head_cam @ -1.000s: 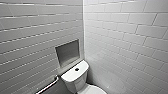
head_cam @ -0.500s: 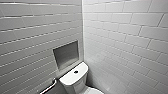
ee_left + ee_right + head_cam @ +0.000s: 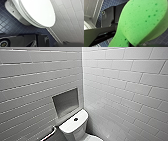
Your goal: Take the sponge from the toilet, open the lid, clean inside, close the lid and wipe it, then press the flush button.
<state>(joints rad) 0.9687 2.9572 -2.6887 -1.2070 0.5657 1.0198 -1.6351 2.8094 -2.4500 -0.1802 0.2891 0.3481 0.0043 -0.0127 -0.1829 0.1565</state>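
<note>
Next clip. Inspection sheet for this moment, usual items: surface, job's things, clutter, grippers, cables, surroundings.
Surface: lid shut, glossy white.
Job's things: sponge green, pitted, raised above the floor; toilet in the corner; flush button dark, in the middle of the tank top.
Clutter: nothing seen.
Grippers: right gripper shut on the sponge; left gripper low near the toilet's front, state unclear.
Cables: nothing seen.
Surroundings: white tiled walls; a niche above the tank; a grab bar beside it; dark blue tiled floor.
</note>
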